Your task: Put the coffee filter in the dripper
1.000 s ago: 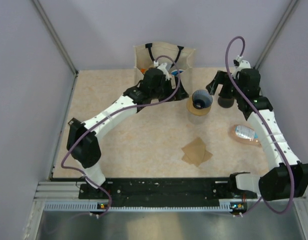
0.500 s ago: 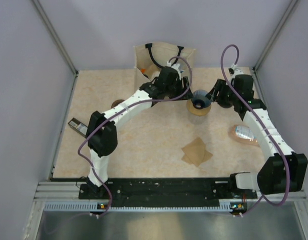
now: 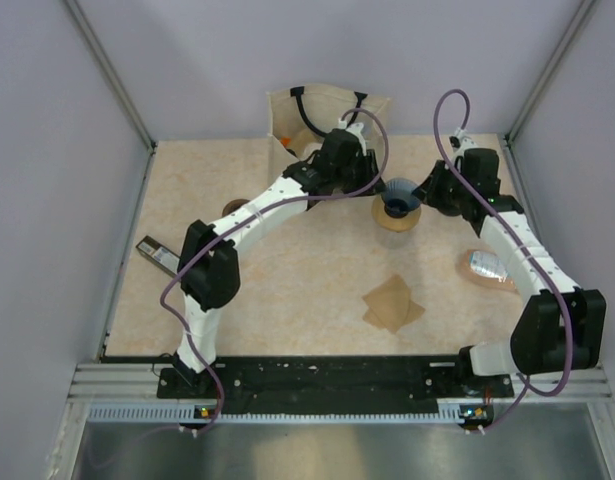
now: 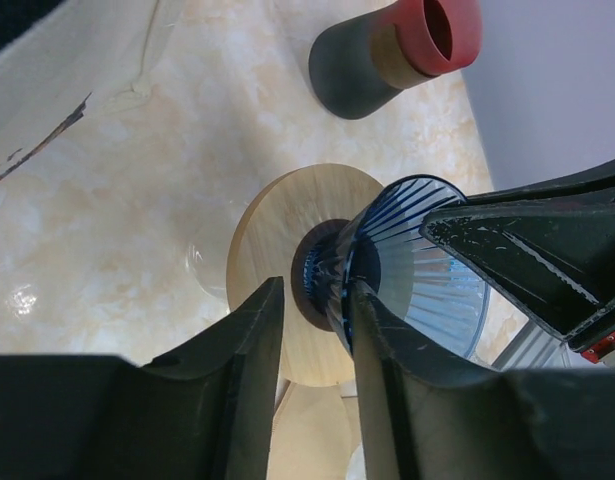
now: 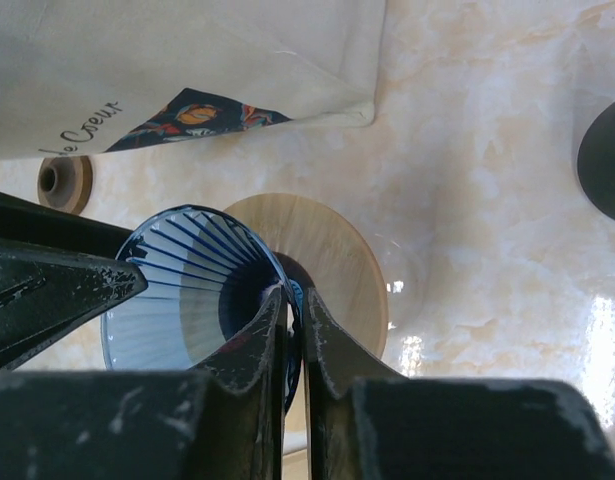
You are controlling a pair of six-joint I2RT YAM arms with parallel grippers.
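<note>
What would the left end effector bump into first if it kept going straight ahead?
The dripper. Its blue rim sits between the open fingers of the left end effector, so contact would probably come almost at once, though depth is unclear.

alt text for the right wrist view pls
The right gripper pinches the wall of a blue ribbed dripper between its two dark fingers, with the dripper's round wooden base showing behind. A cream printed tote bag lies beyond on the marbled beige table.
</note>
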